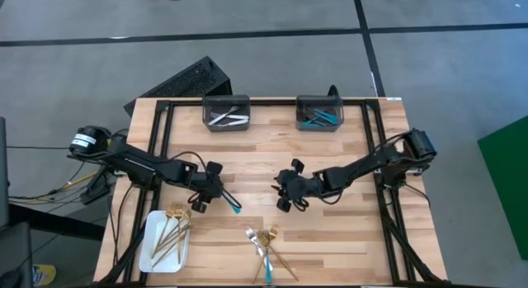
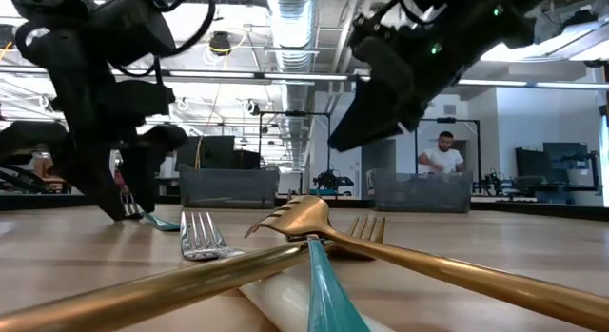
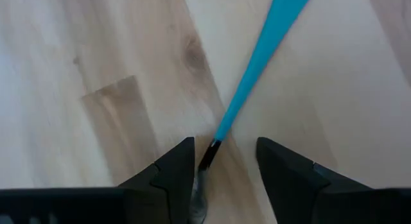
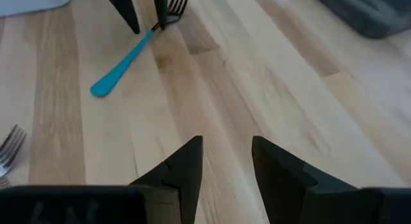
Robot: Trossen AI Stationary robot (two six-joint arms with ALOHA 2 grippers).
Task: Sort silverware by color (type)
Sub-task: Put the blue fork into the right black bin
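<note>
Grasp preparation is the step in hand: the left gripper stands low over the wooden-slat worktop, its fingers parted and straddling the neck of a slim turquoise-handled fork that lies flat on the wood, the handle pointing away from the wrist. No squeeze is applied yet; in the left wrist view the dark neck sits nearer one finger than the other, so shifting the wrist slightly to centre the neck should give an even close. Lowering until the tips are just above the wood, then closing on the narrow neck, should keep the thin piece from pivoting or sliding out. The likely destination is the dark grey bin holding turquoise utensils at the far edge, beside the dark grey bin holding silver utensils. The right gripper hovers near the worktop centre with fingers apart and empty. Gold forks rest on the white rectangular tray; a mixed pile of gold, silver and turquoise pieces waits at the near edge.
</note>
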